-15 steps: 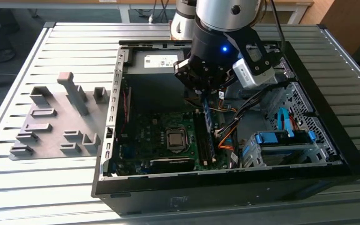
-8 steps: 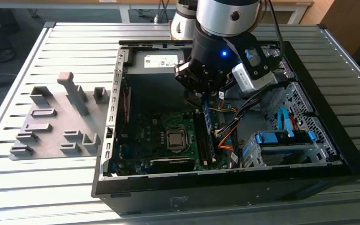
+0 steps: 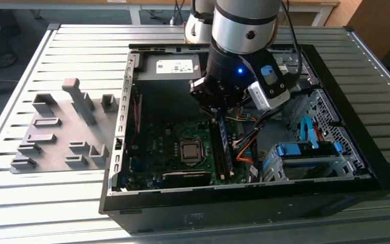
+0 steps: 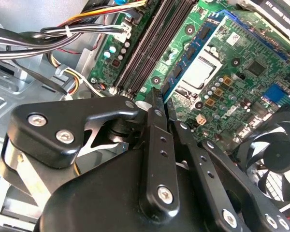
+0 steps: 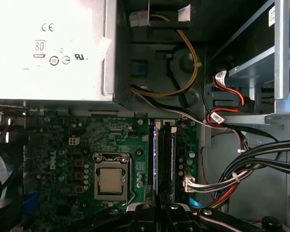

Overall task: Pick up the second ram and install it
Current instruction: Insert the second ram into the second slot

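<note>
The arm reaches down into the open computer case, which lies on its side on the slatted worktop. The tool hangs directly above the memory slots of the green motherboard.

In the second wrist view, the tool has its two black fingers drawn close together, with only a narrow gap at the tips; the second ram is clamped between them.

The second ram is held on edge above the slot bank beside the processor socket, directly in line with the tool and between its fingertips. In the exterior view the second ram runs lengthwise away from under the tool.

The grey holder tray sits on the worktop to the exterior view's left, well apart from the tool.
</note>
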`<state>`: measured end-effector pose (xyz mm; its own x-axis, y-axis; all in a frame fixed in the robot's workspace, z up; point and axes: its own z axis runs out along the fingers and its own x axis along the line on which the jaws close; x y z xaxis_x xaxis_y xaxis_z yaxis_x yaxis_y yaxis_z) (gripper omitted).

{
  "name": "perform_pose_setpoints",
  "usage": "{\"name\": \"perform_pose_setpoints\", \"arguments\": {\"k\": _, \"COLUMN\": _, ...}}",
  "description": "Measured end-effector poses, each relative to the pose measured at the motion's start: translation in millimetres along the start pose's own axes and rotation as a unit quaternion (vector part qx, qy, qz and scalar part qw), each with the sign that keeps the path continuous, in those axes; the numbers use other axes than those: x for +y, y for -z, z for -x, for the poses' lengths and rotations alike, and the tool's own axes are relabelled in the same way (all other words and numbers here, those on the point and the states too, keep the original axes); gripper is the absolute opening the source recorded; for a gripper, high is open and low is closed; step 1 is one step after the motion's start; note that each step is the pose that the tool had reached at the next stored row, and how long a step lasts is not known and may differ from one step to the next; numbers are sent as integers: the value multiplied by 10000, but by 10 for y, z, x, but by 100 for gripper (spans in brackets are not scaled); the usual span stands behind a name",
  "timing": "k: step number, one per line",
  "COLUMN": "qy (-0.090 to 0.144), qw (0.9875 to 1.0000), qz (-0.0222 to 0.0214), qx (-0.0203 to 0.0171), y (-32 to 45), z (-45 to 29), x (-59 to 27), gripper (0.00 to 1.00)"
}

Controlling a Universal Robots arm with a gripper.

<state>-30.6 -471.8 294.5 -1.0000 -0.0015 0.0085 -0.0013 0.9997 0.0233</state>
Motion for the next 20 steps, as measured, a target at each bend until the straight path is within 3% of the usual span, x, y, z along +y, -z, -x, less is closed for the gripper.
{"name": "perform_pose_setpoints", "arguments": {"k": 9, "qy": -52, "qw": 10000, "qz": 0, "qx": 18, "y": -62, "z": 45, "x": -3, "gripper": 14}}
{"name": "perform_pose_setpoints", "arguments": {"k": 20, "qy": -115, "qw": 9999, "qz": 1, "qx": 20, "y": -257, "z": 47, "x": -8, "gripper": 14}}
